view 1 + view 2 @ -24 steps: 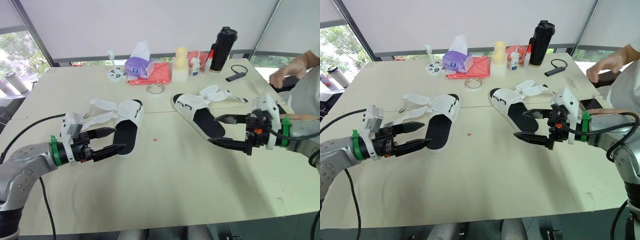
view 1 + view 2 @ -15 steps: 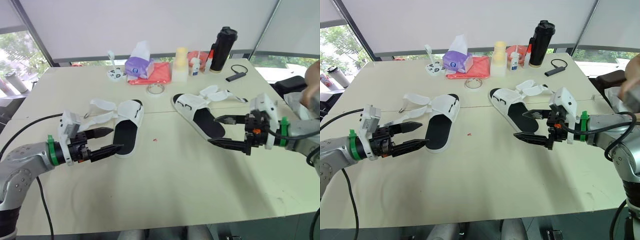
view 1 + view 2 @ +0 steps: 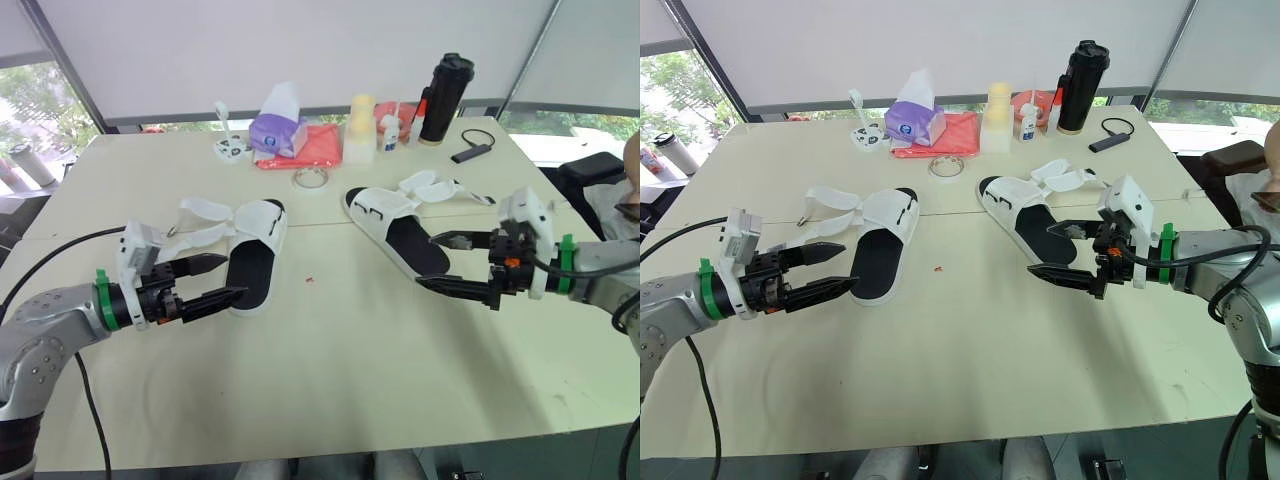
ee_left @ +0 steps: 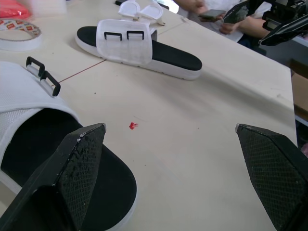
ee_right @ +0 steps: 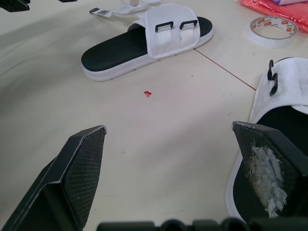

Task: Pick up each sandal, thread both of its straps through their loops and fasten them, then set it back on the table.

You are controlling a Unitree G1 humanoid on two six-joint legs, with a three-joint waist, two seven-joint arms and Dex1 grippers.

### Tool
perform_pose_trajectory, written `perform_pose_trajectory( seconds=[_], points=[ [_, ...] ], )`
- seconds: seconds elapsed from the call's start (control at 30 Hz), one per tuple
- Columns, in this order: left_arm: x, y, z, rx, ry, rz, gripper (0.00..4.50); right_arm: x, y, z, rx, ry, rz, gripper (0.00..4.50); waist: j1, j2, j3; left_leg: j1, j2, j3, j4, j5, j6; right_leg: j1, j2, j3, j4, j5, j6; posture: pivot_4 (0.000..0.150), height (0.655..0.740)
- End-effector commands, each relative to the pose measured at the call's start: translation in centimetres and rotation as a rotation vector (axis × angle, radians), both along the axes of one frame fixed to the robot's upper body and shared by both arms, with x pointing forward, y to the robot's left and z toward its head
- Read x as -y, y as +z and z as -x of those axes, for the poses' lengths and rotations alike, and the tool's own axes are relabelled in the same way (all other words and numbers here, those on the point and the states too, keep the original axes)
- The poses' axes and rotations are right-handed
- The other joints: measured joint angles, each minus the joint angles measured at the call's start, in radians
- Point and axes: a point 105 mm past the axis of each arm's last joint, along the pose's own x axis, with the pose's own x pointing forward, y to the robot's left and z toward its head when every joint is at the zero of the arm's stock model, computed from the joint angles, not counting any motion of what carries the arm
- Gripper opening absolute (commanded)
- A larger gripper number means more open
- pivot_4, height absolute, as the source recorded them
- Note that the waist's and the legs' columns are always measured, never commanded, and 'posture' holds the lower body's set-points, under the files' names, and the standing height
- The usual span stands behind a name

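Observation:
Two white sandals with black footbeds lie on the pale table, straps unfastened and splayed outward. The left sandal [image 3: 252,255] sits just ahead of my left gripper [image 3: 220,281], which hovers open at its heel with nothing between its fingers. The right sandal [image 3: 397,229] lies left of my right gripper [image 3: 447,263], also open and empty, close to its heel. In the left wrist view the near sandal's black loops [image 4: 43,76] show, with the far sandal [image 4: 140,45] beyond. The right wrist view has the left sandal [image 5: 147,39] across the table and the right sandal's edge [image 5: 285,96].
At the table's back stand a tissue box [image 3: 279,128], a red cloth [image 3: 316,147], a tape roll [image 3: 312,178], small bottles [image 3: 391,131], a black flask [image 3: 446,98] and a dark cable [image 3: 473,148]. A person's hand [image 3: 631,185] shows at the right edge. A small red speck [image 3: 311,279] lies between the sandals.
The person's hand at the far right has drawn back toward the frame edge. Both grippers have stayed almost where they were, open.

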Motion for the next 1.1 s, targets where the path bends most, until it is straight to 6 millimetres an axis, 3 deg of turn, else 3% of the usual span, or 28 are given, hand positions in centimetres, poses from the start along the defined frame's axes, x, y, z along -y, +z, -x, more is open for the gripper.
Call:
perform_pose_trajectory(
  seconds=[0.03, 0.3, 0.4, 0.7, 0.93, 1.1],
  points=[
    [0.1, 0.7, 0.0, 0.035, -0.008, -0.003, 4.49, -0.2, 0.9, 0.2, 0.050, 0.007, 0.000, 4.50, 0.000, 0.000, 0.000, 0.000, 0.000, 0.000, 0.000, 0.000, 0.000, 0.000, 0.000, 0.000, 0.000, 0.000, 0.000, 0.150, 0.7400],
    [0.4, 0.5, 0.1, 0.031, -0.013, -0.002, 4.49, 0.4, 0.0, -1.1, 0.020, -0.101, -0.013, 4.50, 0.000, 0.000, 0.000, 0.000, 0.000, 0.000, 0.000, 0.000, 0.000, 0.000, 0.000, 0.000, 0.000, 0.000, 0.000, 0.150, 0.7400],
    [0.6, 0.3, 0.1, 0.028, -0.016, 0.002, 4.49, -0.1, -0.3, -2.6, -0.080, -0.218, -0.198, 4.50, -0.005, -0.002, -0.001, 0.000, 0.000, 0.000, 0.000, 0.000, 0.000, 0.000, 0.000, 0.000, 0.000, 0.000, 0.000, 0.150, 0.7400],
    [1.2, 0.1, 0.0, 0.028, -0.022, 0.009, 4.49, -0.1, -0.9, -9.8, -0.506, -0.640, -0.702, 4.50, -0.021, -0.001, -0.001, 0.001, 0.001, -0.001, -0.001, 0.004, -0.006, -0.003, 0.002, 0.002, 0.004, 0.003, -0.001, 0.150, 0.7400],
    [1.2, 0.1, 0.1, 0.036, -0.016, 0.009, 4.49, -1.8, -2.4, -12.1, -0.751, -0.744, -0.807, 4.50, -0.028, -0.001, -0.001, 0.001, 0.001, 0.003, -0.002, 0.004, -0.006, -0.008, 0.001, 0.005, 0.013, 0.003, 0.000, 0.150, 0.7400],
    [1.2, 0.2, 0.2, 0.042, -0.008, 0.011, 4.49, -3.2, -2.9, -13.3, -0.796, -0.760, -0.856, 4.50, -0.037, -0.001, -0.001, 0.001, 0.002, 0.004, -0.002, 0.005, -0.006, -0.009, 0.003, 0.005, 0.016, 0.004, 0.000, 0.150, 0.7400]
  ],
)
